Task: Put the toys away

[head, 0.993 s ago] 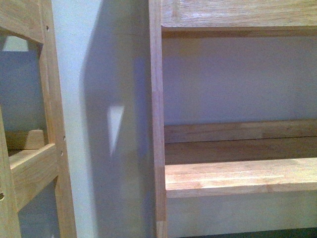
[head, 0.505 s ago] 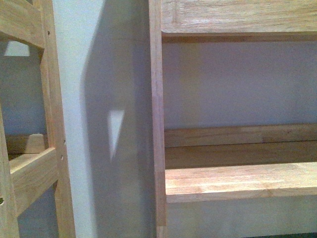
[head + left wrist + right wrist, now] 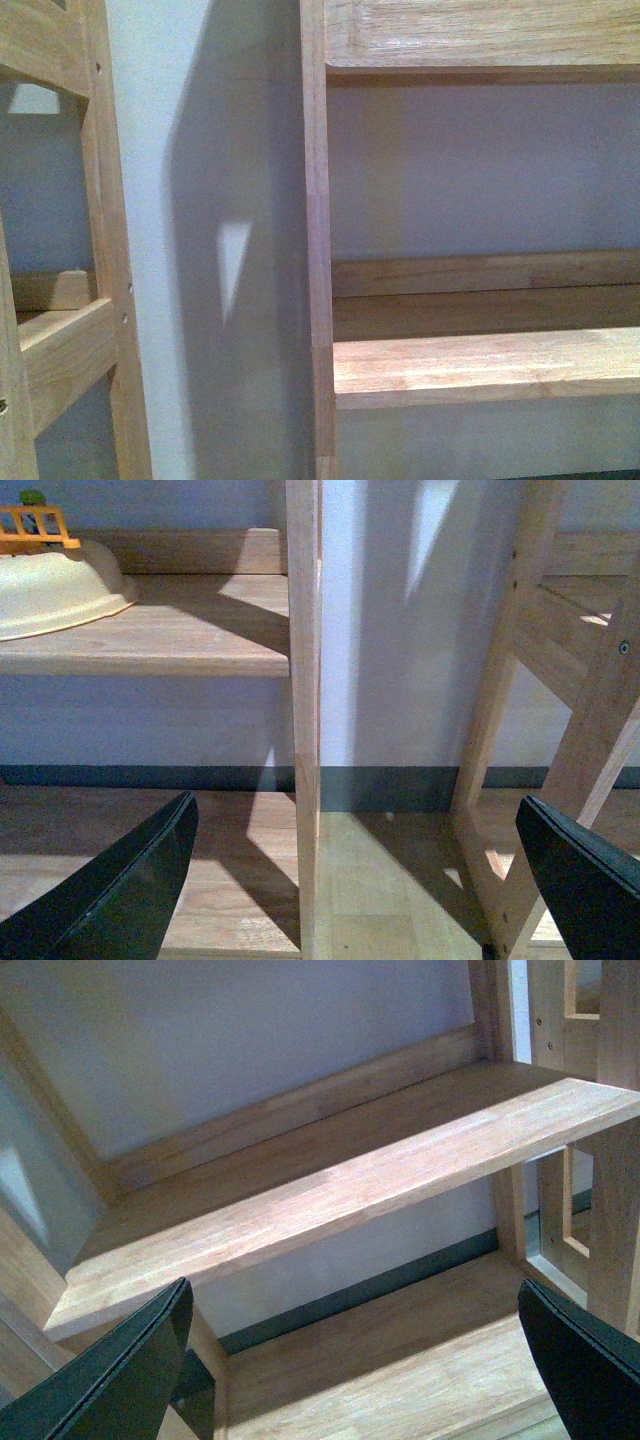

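The left gripper [image 3: 355, 880] is seen spread wide in its wrist view, dark fingers [image 3: 120, 890] far apart with nothing held between them. Beyond it, a wooden upright [image 3: 303, 710] is faced, with a shelf board [image 3: 150, 630] behind on which a cream bowl-like object [image 3: 55, 585] with an orange piece [image 3: 35, 525] above it is partly shown.

The right gripper [image 3: 355, 1360] is likewise fully parted and empty, and a bare wooden shelf [image 3: 350, 1190] is seen past it.

In the front view only shelving [image 3: 480, 365] and pale wall [image 3: 200, 200] are shown; neither arm appears.

The toy, the cream object with the orange piece, is partly seen on the shelf at the upper left of the left wrist view. Its handling can only be judged from the part in view: it looks firm, unlikely to break, and best pinched at the rim.
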{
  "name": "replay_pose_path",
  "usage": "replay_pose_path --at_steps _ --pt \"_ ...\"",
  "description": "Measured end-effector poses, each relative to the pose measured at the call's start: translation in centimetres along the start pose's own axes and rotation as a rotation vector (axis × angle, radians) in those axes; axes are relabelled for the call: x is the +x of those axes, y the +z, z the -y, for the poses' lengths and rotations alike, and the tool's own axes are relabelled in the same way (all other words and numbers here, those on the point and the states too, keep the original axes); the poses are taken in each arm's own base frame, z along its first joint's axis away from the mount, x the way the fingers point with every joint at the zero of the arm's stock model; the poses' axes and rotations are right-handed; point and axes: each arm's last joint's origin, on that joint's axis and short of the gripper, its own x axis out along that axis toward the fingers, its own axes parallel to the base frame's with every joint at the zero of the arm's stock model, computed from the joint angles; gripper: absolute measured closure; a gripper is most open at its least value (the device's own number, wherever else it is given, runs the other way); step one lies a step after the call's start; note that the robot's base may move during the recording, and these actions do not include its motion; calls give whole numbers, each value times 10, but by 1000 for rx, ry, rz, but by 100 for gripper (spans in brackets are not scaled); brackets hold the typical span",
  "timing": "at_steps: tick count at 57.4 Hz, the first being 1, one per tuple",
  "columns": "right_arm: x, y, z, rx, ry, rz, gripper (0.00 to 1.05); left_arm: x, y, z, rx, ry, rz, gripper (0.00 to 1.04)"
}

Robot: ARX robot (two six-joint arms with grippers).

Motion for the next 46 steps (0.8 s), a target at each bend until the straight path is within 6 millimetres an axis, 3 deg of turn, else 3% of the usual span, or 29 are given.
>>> replay_pose_path --at_steps 3,12,36,46 --pt "0 -1 0 -34 40 -21 9 0 0 0 0 0 0 6" --pt "-1 -15 4 -225 205 -79 34 0 0 0 0 0 0 6" --pt "-2 -44 14 -296 205 -76 102 0 0 0 0 0 0 6" --pt "-2 -52 16 -299 204 -79 101 0 0 0 0 0 0 6"
